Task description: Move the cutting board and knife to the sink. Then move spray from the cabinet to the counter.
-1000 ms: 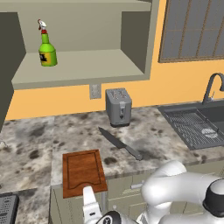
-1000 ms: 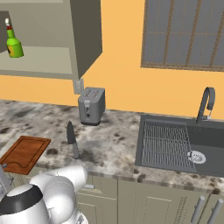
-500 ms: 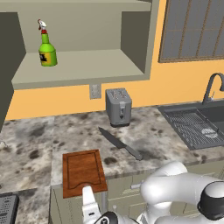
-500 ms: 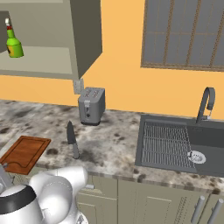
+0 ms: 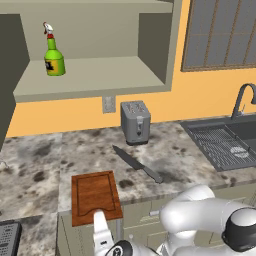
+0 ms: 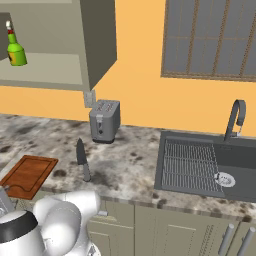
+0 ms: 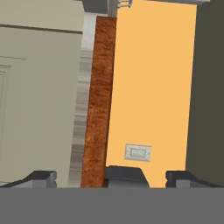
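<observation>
Item: your hand (image 7: pixel 110 175), now further forward, jaws spread and empty, faces the flat reddish-brown wooden cutting board (image 5: pixel 95 196) at the tabletop's front edge, ungrasped.

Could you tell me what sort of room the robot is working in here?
A home kitchen, rendered: a speckled stone counter carries a toaster, a cutting board and a knife, with a sink and faucet beneath a window.

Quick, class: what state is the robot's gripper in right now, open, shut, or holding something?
Gripper: open, jaws wide apart, lined up edge-on with the cutting board, holding nothing.
</observation>
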Motion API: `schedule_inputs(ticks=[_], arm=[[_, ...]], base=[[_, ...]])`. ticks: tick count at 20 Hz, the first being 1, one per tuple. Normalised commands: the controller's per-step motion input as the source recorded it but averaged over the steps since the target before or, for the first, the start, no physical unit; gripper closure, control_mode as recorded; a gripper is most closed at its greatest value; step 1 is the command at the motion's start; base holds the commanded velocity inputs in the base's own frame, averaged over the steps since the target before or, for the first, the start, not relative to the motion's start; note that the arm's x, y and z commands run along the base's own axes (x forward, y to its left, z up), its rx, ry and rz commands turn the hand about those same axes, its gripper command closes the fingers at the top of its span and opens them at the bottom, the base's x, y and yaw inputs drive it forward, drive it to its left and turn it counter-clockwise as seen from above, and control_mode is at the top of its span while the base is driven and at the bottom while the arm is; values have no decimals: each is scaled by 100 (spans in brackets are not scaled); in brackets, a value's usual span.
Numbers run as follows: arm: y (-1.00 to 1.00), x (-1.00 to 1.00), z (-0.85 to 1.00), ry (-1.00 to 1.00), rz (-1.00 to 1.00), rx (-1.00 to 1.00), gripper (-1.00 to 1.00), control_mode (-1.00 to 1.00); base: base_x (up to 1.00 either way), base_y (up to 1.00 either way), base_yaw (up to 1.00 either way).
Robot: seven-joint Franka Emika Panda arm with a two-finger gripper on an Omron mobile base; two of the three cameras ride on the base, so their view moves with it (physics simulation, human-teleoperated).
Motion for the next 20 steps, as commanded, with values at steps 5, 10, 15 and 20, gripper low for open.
schedule_inputs(ticks=[5, 10, 15, 20], arm=[[2, 14, -3, 0, 0, 0, -100, -100], [0, 10, -8, 0, 0, 0, -100, -100], [1, 9, -13, 0, 0, 0, -100, -100], [1, 10, -11, 0, 0, 0, -100, -100]], base=[[0, 0, 0], [0, 0, 0], [0, 0, 0], [0, 0, 0]])
